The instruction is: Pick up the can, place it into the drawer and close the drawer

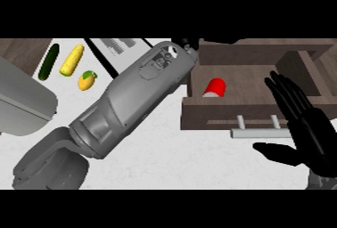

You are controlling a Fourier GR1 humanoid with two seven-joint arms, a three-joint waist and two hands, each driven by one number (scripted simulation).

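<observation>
1. Here the right hand (pixel 309 129) stands open at the view's right, fingers straight and thumb spread, just beside the open drawer (pixel 197 111) and its handle (pixel 260 132).
2. The left hand is hidden beyond its grey forearm (pixel 132 98); I cannot tell its fingers.
3. The red can (pixel 216 87) lies inside the drawer.
4. A cucumber (pixel 48 62), corn (pixel 71 60) and mango (pixel 87 80) lie close together, upper left.
</observation>
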